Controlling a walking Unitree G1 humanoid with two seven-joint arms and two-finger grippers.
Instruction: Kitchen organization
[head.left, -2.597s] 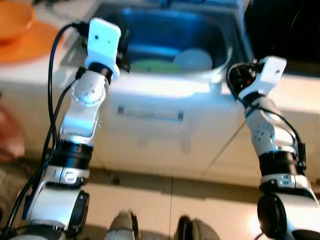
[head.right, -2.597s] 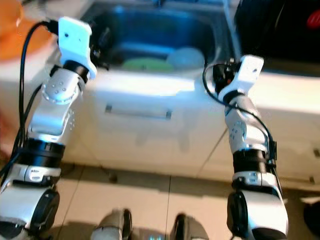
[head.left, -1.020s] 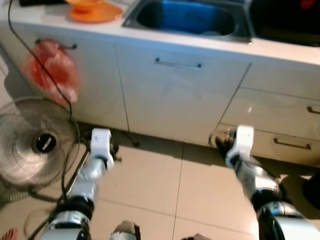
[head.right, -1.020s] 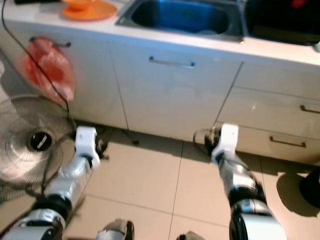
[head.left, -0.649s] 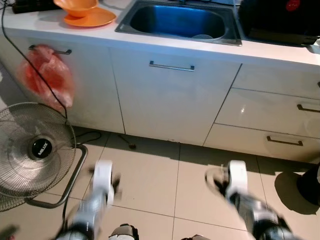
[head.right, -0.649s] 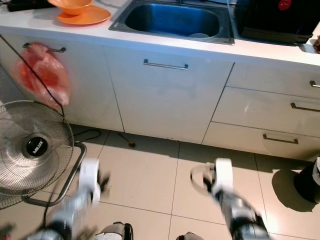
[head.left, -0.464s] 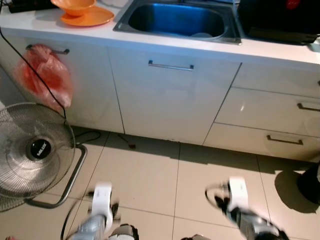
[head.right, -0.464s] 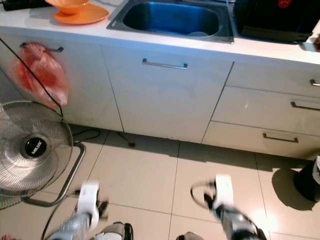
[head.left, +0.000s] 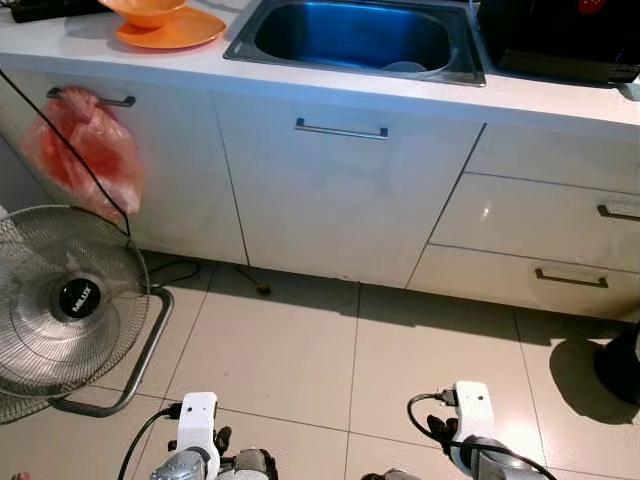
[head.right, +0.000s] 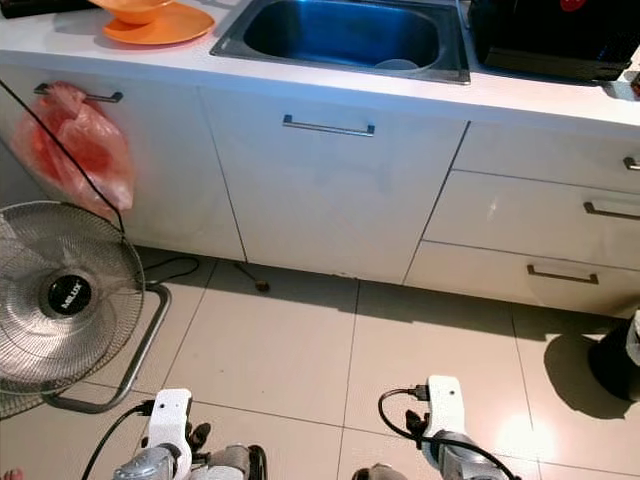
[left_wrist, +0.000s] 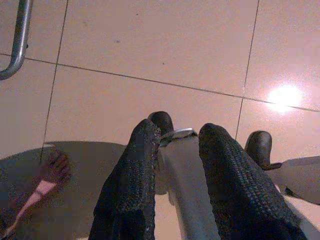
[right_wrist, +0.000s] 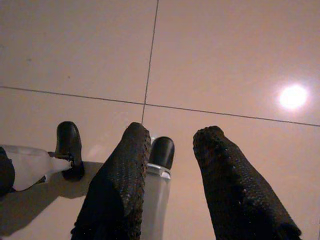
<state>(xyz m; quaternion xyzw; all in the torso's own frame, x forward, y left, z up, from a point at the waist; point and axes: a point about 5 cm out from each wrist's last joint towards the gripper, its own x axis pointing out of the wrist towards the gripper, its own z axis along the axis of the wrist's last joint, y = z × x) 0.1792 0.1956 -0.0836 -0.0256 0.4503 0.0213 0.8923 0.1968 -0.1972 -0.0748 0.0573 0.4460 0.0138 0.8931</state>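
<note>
A white kitchen counter (head.left: 330, 95) runs across the far side of the scene, with a stainless steel sink (head.left: 352, 38) set into it. A pale round dish (head.left: 405, 69) lies at the sink's near right corner. On the counter to the left of the sink sits a flat orange plate (head.left: 170, 30) with an orange bowl (head.left: 146, 10) resting on it. To the right of the sink stands a black appliance (head.left: 555, 35).

Below the counter are white cabinet doors with metal bar handles (head.left: 341, 130), and white drawers (head.left: 545, 215) on the right. A red plastic bag (head.left: 85, 150) hangs from the leftmost handle. On the beige tiled floor (head.left: 300, 350) at the left stands a round metal-grille floor fan (head.left: 65, 300), with a thin black cable running up past the bag.

Both arms hang low at the near edge, pointing at the floor. The left gripper (left_wrist: 175, 165) has its two black textured fingers (left_wrist: 132, 180) spread apart and holds nothing; beyond it the left wrist view shows the robot's silver leg and dark foot (left_wrist: 162, 121), and a person's bare foot (left_wrist: 52, 172) on the tiles nearby. The right gripper (right_wrist: 167, 175) is likewise parted and empty above the tiles, with the robot's dark feet (right_wrist: 162, 151) showing between and beside its fingers.
</note>
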